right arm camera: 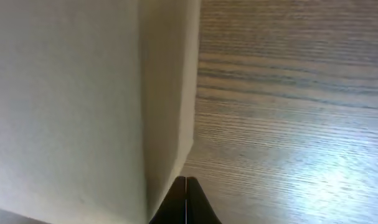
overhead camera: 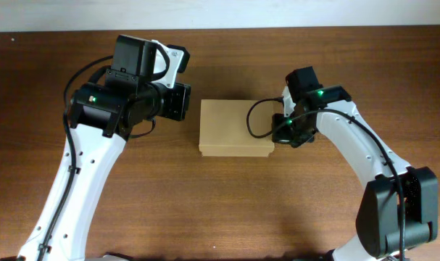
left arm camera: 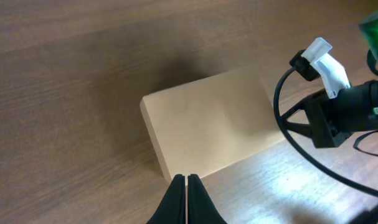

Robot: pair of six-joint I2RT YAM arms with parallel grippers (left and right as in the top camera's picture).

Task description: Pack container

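One container (overhead camera: 234, 128) sits mid-table (overhead camera: 205, 217), about halfway btwn near and far edges, shut flat on top. Packing looks done or nearly so. Side tabs not visible, so tuck unconfirmed; poss. final press left. Right gripper (right arm camera: 186, 182): fingers pressed together, holding nothing, tips at container's right wall nr its near corner, contact unclear. Left gripper (left arm camera: 186, 177): fingers pressed together, empty, raised well above table, off container's left end, toward far edge.

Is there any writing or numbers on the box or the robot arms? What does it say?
There is no text to read in any view.
The container: plain tan cardboard, no print or label.
The left gripper and right gripper: no letters.
The green lights: just glowing dots, no words.
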